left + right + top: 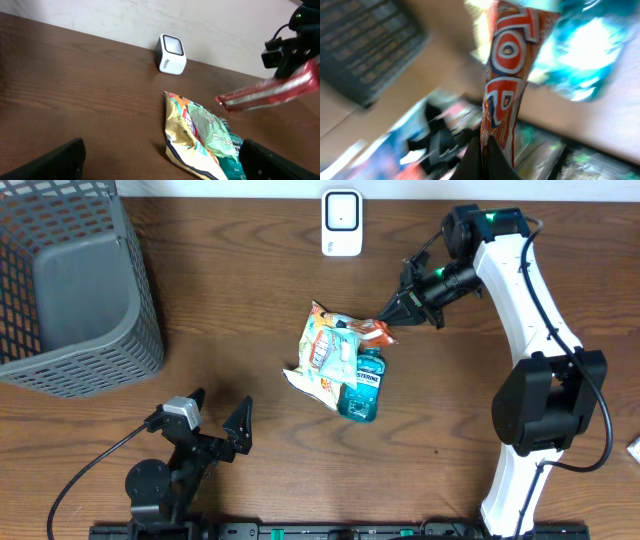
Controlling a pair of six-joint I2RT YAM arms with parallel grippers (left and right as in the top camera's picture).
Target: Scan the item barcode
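At the tip of the right gripper point(393, 320), a long red and orange plastic snack pack point(374, 332) is pinched tight. The left gripper point(217, 412) is spread wide with nothing held.

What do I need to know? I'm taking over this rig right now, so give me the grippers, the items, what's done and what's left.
Left gripper: open, holding nothing, near the front edge of the table.
Right gripper: shut on one end of the red snack packet, held in the air beside the pile.
Chip bag and mouthwash bottle: lying together mid-table.
Scanner: at the far edge, window facing up.
Done: packet picked up.
Left: bring its barcode to the scanner. The packet is not there yet.
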